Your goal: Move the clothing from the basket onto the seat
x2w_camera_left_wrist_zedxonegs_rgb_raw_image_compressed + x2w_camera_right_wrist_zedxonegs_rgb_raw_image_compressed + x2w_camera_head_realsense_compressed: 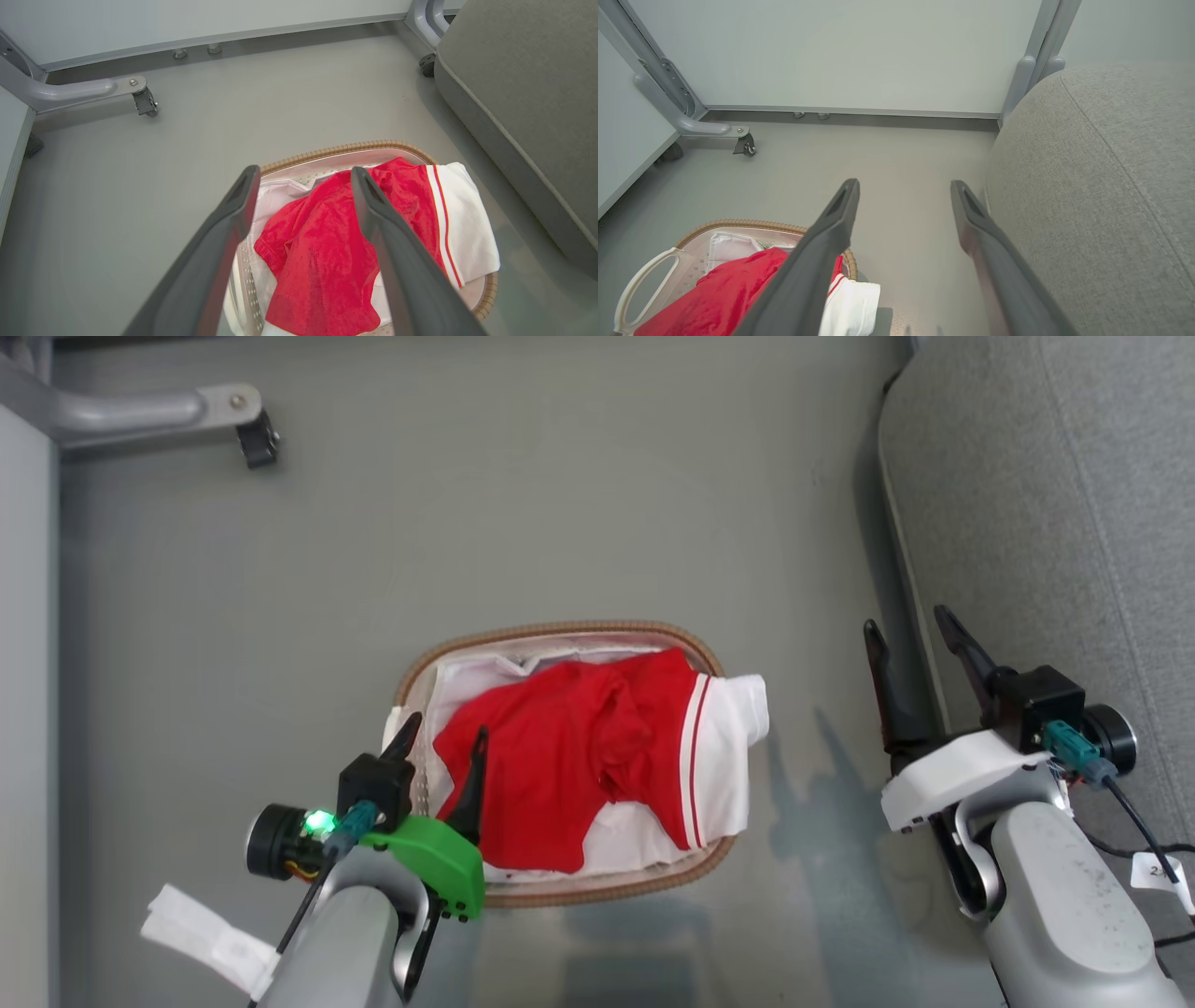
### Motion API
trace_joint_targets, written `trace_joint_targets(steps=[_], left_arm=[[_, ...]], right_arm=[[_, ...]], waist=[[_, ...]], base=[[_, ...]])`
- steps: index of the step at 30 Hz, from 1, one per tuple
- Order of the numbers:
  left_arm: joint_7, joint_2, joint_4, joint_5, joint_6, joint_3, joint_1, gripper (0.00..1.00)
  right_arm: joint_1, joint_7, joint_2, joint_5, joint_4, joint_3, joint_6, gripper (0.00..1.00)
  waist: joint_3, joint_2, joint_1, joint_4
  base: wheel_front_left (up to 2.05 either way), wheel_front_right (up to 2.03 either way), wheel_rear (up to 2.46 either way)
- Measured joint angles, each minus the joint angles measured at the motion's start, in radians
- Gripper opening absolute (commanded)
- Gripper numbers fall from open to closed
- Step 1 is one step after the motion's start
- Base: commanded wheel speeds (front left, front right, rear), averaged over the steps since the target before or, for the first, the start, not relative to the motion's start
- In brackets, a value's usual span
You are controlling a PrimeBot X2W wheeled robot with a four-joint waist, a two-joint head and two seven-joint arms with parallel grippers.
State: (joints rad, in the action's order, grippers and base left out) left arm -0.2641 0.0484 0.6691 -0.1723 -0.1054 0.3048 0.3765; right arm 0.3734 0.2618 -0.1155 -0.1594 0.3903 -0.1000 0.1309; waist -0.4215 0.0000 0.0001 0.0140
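Clothing (569,747) lies heaped in the basket (560,627) on the floor (467,504), its white striped panel draped over the rim towards the seat (1055,523). The left gripper (446,726) hovers over the basket's edge, its 2 fingers spread and empty. The right gripper (907,621), also spread, is beside the seat. Lowering the left one onto the bunched red fold and pinching deep looks best.

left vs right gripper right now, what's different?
The left gripper has a green wrist cover; the right gripper has a white one. The left gripper points at the clothing in the basket; the right gripper points at the floor beside the seat. Both are open and empty.
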Motion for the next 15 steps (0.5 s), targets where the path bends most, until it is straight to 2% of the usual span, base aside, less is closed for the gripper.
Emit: trace_joint_targets(steps=[15], left_arm=[[0.0, -0.001, 0.391, 0.007, 0.001, 0.159, 0.281, 1.0]], right_arm=[[0.07, 0.0, 0.014, -0.009, -0.024, -0.074, 0.0, 1.0]], waist=[[-0.203, 0.0, 0.0, 0.053]], base=[[0.0, 0.0, 0.0]])
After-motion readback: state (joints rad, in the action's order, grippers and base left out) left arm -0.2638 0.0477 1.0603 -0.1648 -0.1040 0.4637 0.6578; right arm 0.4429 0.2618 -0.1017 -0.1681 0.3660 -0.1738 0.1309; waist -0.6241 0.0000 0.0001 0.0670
